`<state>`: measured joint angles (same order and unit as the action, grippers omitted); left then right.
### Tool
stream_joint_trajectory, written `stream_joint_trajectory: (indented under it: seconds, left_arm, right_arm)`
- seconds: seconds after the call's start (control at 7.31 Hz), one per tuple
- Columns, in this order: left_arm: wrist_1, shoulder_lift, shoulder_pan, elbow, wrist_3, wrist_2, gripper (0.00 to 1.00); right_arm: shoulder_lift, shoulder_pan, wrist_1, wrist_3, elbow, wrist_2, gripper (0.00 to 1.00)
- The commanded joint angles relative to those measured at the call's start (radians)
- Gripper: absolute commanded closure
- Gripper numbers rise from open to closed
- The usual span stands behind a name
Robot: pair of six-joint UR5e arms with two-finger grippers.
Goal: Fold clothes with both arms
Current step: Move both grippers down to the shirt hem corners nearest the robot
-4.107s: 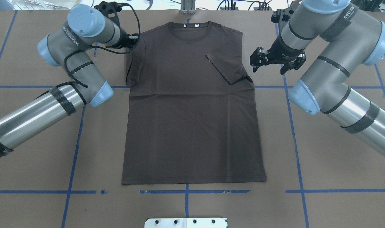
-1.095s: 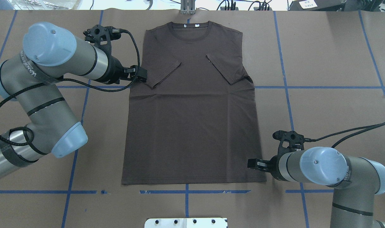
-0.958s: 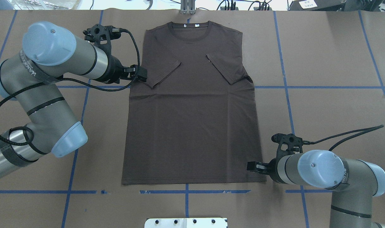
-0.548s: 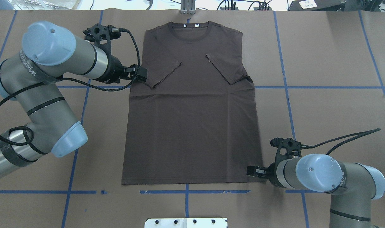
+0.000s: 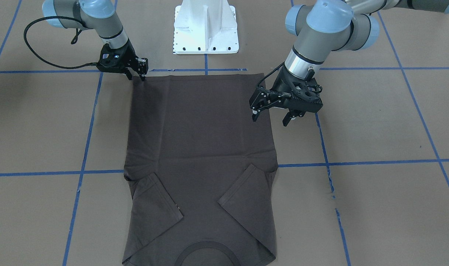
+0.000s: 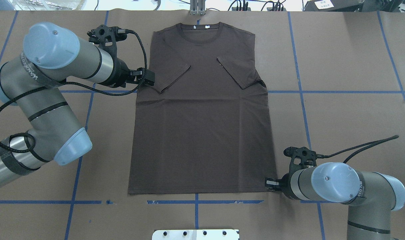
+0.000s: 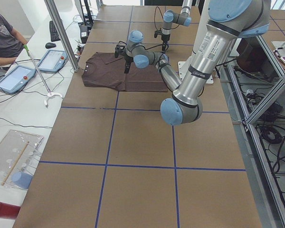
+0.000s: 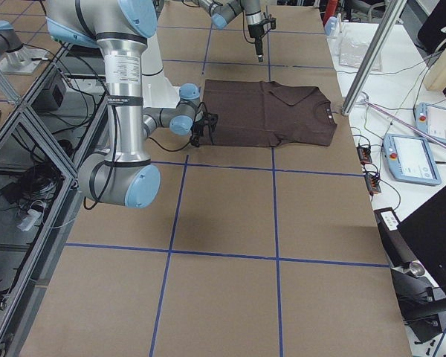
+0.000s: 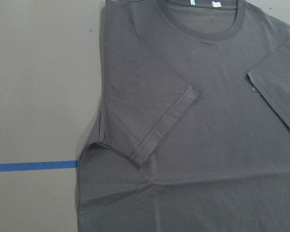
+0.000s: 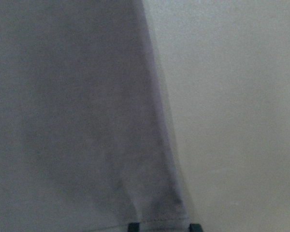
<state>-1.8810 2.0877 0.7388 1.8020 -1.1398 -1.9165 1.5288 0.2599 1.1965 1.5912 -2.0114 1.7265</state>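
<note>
Tabletop carries one T-shirt, flat, two sleeves folded inward. Left end effector hangs spread at its side edge; right end effector, fingers slightly apart, straddles the hem corner. Chest is plain, without lettering.

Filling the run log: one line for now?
T-shirt flat, sleeves folded in | left gripper open by sleeve | right gripper open at hem corner

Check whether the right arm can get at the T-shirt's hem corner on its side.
Probably yes: the right pincer hangs open right at that corner of the T-shirt, with nothing in the way.
</note>
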Motion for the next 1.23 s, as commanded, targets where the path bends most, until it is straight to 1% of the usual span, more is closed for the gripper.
stream_joint_trajectory:
  seconds: [0.0,0.14,0.27,0.55,0.68,0.82,0.96,1.1]
  left_arm:
    - [-0.004,0.000,0.004,-0.009,0.008,0.001,0.00]
    - [-0.004,0.000,0.004,-0.010,0.009,0.001,0.00]
    - [-0.004,0.000,0.004,-0.010,0.009,0.001,0.00]
    - [0.005,-0.018,0.002,-0.001,0.003,-0.012,0.00]
    - [0.006,-0.055,-0.010,0.028,-0.059,-0.041,0.00]
    - [0.011,-0.114,-0.045,0.090,-0.181,-0.088,0.00]
    - [0.026,-0.217,-0.121,0.187,-0.286,-0.072,0.00]
    - [0.029,-0.251,-0.230,0.226,-0.502,0.047,0.00]
  right_arm:
    - [-0.003,0.001,0.000,0.000,-0.004,0.007,0.92]
    - [-0.003,0.001,0.000,0.000,-0.007,0.007,0.98]
    - [-0.001,0.002,0.000,0.001,-0.022,0.007,1.00]
    - [-0.004,0.007,0.000,0.024,-0.053,-0.004,1.00]
    - [-0.007,0.019,-0.003,0.026,-0.064,0.002,1.00]
    - [-0.007,0.031,-0.005,0.026,-0.082,0.007,1.00]
    - [-0.009,0.041,-0.009,0.026,-0.098,0.007,1.00]
    - [-0.010,0.050,-0.012,0.026,-0.107,0.010,1.00]
